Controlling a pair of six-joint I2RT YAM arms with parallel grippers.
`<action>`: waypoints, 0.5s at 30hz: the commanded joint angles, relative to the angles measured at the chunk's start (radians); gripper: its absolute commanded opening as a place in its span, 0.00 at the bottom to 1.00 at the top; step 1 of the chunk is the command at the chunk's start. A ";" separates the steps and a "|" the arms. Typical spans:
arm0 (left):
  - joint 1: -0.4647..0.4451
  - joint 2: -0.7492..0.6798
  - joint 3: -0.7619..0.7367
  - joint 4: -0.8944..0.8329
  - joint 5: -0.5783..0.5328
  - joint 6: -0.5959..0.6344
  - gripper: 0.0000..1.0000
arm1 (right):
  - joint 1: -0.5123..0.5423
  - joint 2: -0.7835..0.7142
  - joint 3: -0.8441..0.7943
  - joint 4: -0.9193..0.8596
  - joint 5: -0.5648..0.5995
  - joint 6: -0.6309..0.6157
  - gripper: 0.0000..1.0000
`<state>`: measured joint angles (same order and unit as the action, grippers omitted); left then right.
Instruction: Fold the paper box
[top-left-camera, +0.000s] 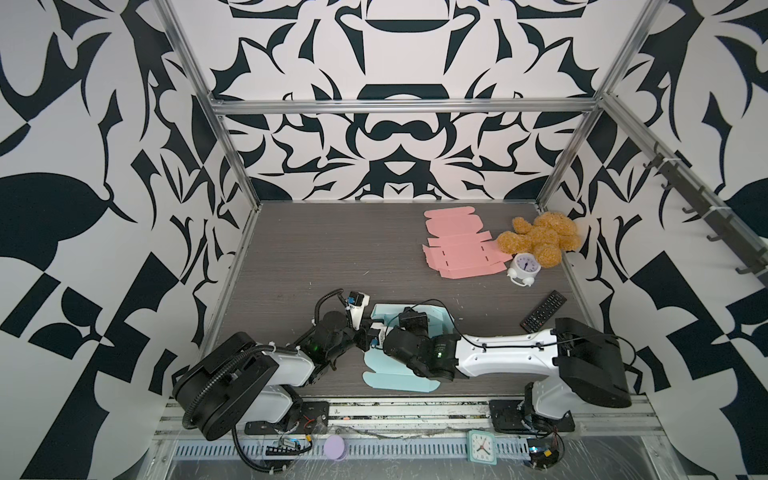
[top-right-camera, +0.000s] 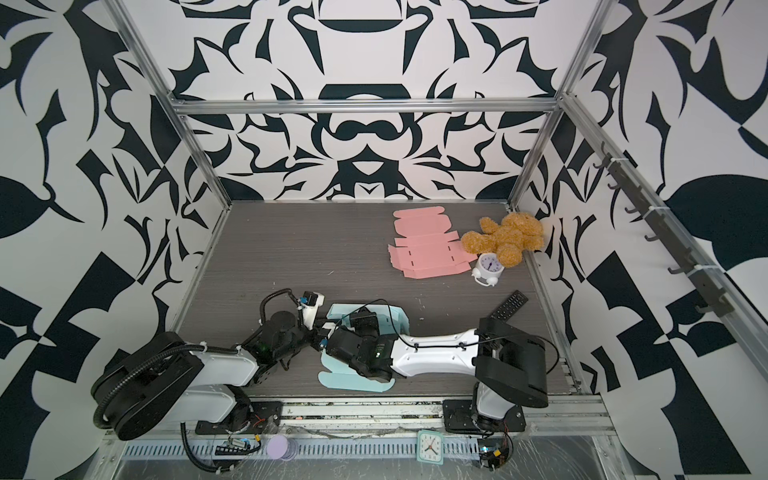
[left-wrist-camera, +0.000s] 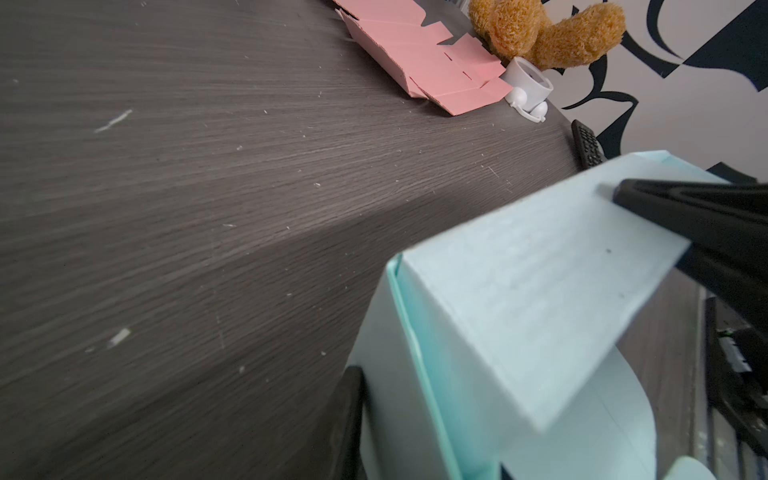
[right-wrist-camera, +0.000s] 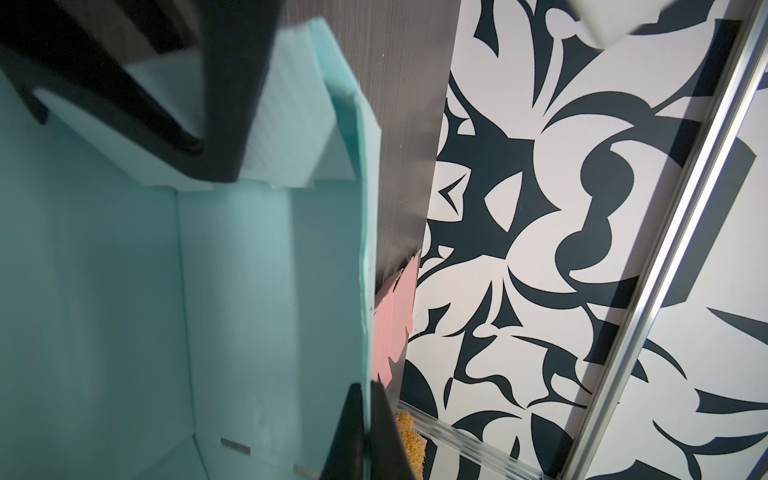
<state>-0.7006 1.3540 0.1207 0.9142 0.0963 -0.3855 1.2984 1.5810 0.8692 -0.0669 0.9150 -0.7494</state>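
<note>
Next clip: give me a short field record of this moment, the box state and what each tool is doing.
box: light blue box, walls partly raised, lid flat on table
right tool: shut on a box wall
left tool: straddles a folded-over flap; grip unclear
bystanders: flat pink blank, teddy bear, alarm clock, remote, all to the right

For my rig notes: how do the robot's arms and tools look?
Both arms have white shells with black joints. The left arm carries a ribbed black hose; the right arm a thin black cable. The left tool and right tool have black fingers.
</note>
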 joint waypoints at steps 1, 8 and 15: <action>-0.007 -0.004 -0.010 0.028 -0.043 0.015 0.27 | 0.020 -0.044 0.031 -0.058 -0.047 0.073 0.10; -0.027 -0.005 -0.009 0.025 -0.082 0.044 0.23 | 0.026 -0.107 0.042 -0.137 -0.113 0.205 0.25; -0.048 -0.045 0.005 -0.046 -0.115 0.077 0.22 | 0.034 -0.287 0.043 -0.194 -0.298 0.433 0.50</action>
<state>-0.7422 1.3296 0.1207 0.8871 0.0074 -0.3321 1.3243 1.3788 0.8818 -0.2375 0.7170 -0.4721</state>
